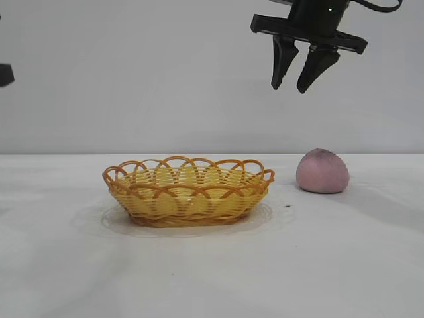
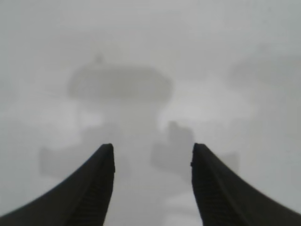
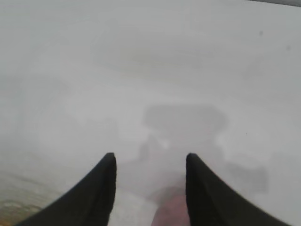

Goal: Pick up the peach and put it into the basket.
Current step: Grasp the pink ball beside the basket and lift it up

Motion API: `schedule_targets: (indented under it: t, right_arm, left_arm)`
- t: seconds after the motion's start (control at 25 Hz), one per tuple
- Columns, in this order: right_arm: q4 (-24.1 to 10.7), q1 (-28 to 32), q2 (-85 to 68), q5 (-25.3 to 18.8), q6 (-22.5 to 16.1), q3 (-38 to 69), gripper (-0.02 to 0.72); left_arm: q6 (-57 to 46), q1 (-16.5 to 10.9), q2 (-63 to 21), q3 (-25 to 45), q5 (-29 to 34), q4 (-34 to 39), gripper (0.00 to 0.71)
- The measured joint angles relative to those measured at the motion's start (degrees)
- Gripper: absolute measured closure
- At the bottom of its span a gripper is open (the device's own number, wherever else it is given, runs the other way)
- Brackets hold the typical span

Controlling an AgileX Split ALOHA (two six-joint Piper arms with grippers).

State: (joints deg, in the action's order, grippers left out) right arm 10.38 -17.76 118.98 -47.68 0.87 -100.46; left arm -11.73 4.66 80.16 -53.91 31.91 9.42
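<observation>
Exterior view: peach (image 1: pixel 322 171) resting on the white desk (image 1: pixel 344 265), just beside the basket (image 1: pixel 189 191) on its right-hand side and clear of the rim; basket empty as far as visible. Right gripper (image 1: pixel 298 87) hanging high above the desk, roughly over the gap between basket and peach, fingers (image 1: pixel 283 66) parted and holding nothing. Left arm parked at the left frame edge, only a dark sliver visible. Judged state of task: nothing accomplished yet; descent, grasp, lift, transfer and release all outstanding. Desk plain, matte white, unmarked apart from a tiny dark speck near the basket; plain pale grey wall (image 1: pixel 132 73) behind. Left wrist view: left gripper (image 2: pixel 153 149) with fingers spread apart, nothing between them, only bare desk with soft arm shadows beneath. Right wrist view: fingers apart and empty, pink edge of peach (image 3: pixel 171 212) showing between them far below, hint of yellow weave at one corner.
</observation>
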Motion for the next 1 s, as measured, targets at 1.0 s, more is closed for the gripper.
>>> schedule_targets:
  t: [1.0]
  right_arm:
    - [0.0, 0.0, 0.0, -1.1, 1.4, 0.0, 0.429]
  left_arm:
    - [4.9, 0.0, -78.3, 24.4, 35.8, -3.7, 0.33]
